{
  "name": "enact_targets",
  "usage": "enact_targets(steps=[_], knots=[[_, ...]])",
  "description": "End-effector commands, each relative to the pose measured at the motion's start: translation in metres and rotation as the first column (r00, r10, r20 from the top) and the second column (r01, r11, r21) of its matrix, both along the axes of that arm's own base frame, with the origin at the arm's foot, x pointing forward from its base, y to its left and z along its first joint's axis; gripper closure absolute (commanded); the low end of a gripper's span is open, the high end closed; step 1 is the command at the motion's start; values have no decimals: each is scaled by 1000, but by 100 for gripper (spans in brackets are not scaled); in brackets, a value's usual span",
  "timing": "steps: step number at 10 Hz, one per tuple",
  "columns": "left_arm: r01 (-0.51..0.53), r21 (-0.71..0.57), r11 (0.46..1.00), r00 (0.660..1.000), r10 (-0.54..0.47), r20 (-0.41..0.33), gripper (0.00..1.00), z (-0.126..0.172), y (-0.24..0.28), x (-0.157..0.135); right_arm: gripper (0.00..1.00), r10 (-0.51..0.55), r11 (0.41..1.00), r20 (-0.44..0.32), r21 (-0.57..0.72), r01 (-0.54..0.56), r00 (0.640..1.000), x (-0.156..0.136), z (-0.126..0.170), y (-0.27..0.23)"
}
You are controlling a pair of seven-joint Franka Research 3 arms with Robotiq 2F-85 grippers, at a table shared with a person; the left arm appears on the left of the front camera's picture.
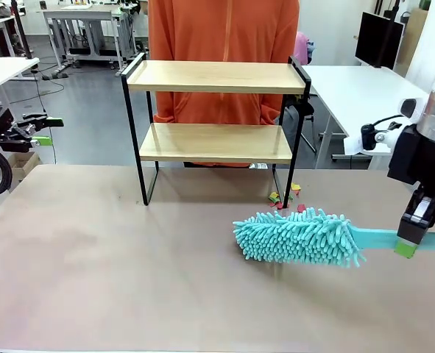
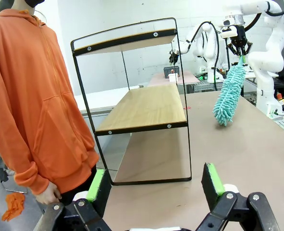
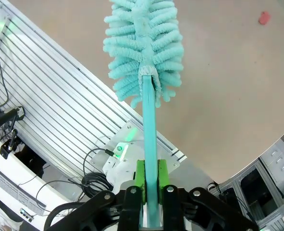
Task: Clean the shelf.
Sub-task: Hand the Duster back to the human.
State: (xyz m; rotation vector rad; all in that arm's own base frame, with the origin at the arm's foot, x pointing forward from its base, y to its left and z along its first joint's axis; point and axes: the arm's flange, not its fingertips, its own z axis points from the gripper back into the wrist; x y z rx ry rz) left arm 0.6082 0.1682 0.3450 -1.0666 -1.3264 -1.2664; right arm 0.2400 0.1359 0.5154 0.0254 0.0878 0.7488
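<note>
Right wrist view: the right hand [image 3: 150, 179] pinches the teal duster [image 3: 144, 48] by its flat handle. That duster's fluffy head hovers low over the desk [image 1: 92, 265], in front of the shelf [image 1: 216, 110] and toward its right legs. Left hand [image 2: 156, 185] spread, idle. Best lift the head level with a board, then sweep along it lightly without knocking the frame.

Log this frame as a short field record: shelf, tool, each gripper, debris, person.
shelf: the shelf stands upright on the table, both boards bare
tool: teal duster, fluffy head low over the table in front of the shelf's right legs
right gripper: right gripper shut on the duster's flat handle
left gripper: left gripper open, holding nothing, at the table's left side
debris: small coloured scraps by the shelf's right front leg
person: orange hoodie, standing behind the shelf
</note>
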Motion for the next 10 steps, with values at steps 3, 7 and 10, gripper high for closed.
enact_targets(steps=[3, 7, 10], knots=[[66, 40, 997, 997, -67, 42, 0, 30, -69, -47, 87, 153, 986, 40, 59, -155, 987, 41, 28, -27], [74, 5, 997, 997, -74, 21, 0, 47, -119, -139, 87, 371, 916, 220, 75, -395, 902, 91, 52, -63], [79, -58, 995, 997, -80, -5, 0, 47, -131, -187, 87, 462, 829, 337, 165, -535, 820, 121, 53, -81]])
